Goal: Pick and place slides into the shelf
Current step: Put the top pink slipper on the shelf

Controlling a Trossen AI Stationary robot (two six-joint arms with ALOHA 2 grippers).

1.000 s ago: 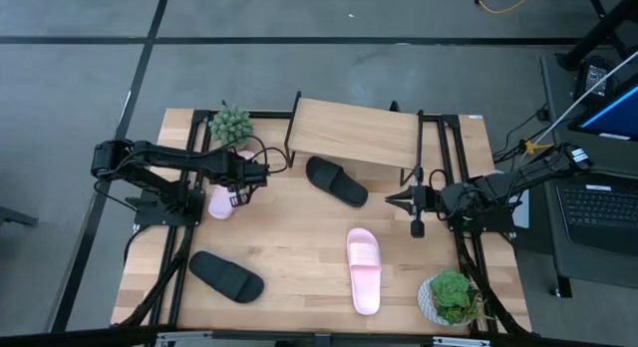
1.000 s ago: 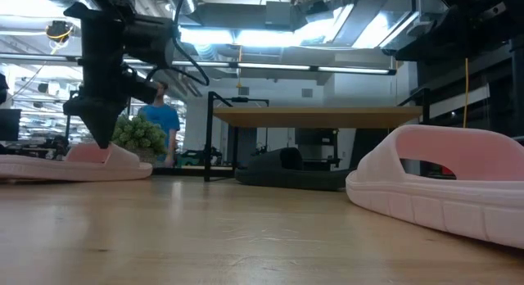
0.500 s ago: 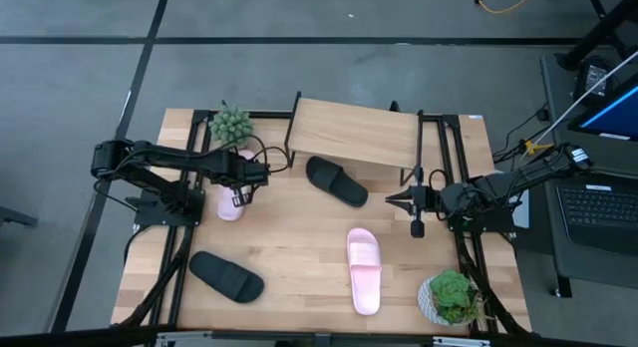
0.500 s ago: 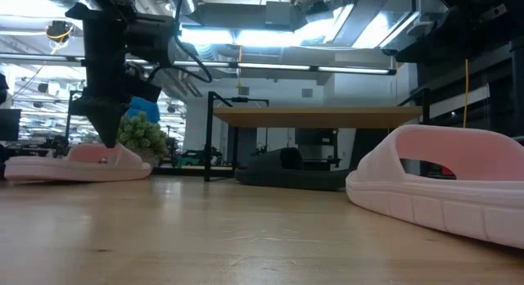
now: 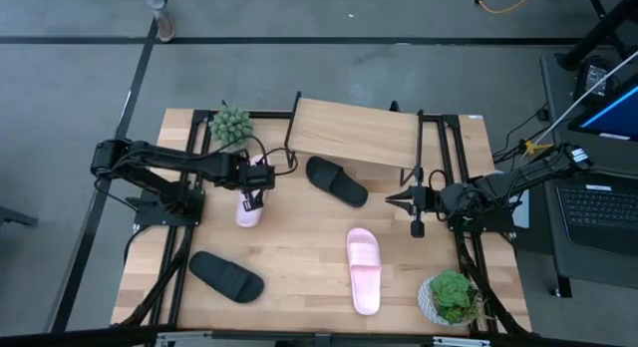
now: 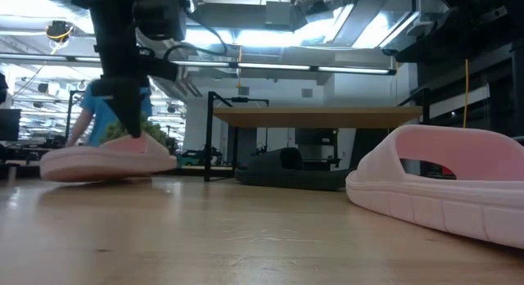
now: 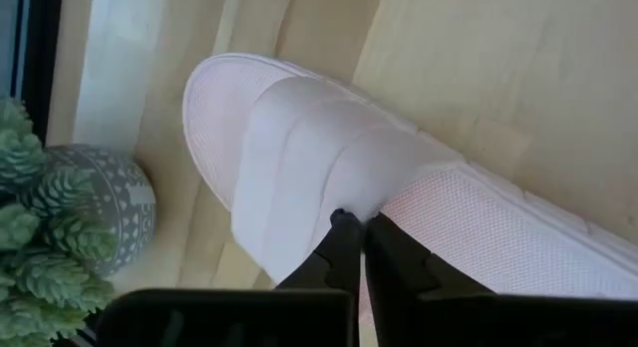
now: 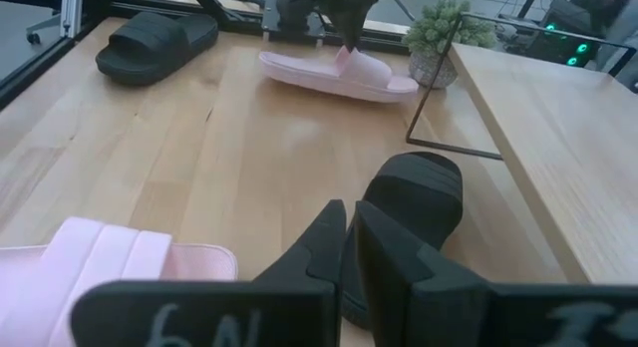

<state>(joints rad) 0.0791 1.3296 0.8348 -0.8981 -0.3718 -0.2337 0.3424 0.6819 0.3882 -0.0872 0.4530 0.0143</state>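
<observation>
A pale pink slide (image 5: 248, 204) is at the table's left, in front of the shelf (image 5: 354, 133). My left gripper (image 5: 255, 184) is above it, shut on its strap. In the low view this slide (image 6: 106, 160) sits tilted just over the tabletop. A black slide (image 5: 336, 180) lies sole-down by the shelf's front edge. A second black slide (image 5: 226, 276) lies near left. A second pink slide (image 5: 364, 269) lies near the middle. My right gripper (image 5: 397, 198) hangs shut at the right, touching nothing. My left gripper pinches the pink slide's wide strap at its heel-side edge (image 7: 344, 199) between its two fingers, about midway across. The fingers (image 7: 342, 249) slant down from above. The slide sits a little tilted below them. I cannot tell whether its sole is clear of the table.
A small potted plant (image 5: 231, 125) stands at the far left beside the shelf, and another (image 5: 451, 295) at the near right corner. A person in a blue top (image 6: 98, 121) moves in the room behind the table. Bare wood lies between the slides.
My left gripper has shut on the pink slide's strap. It has then gone toward the table's right and a little up. The slide has come along from the far left toward the middle and has turned a little and tipped.
</observation>
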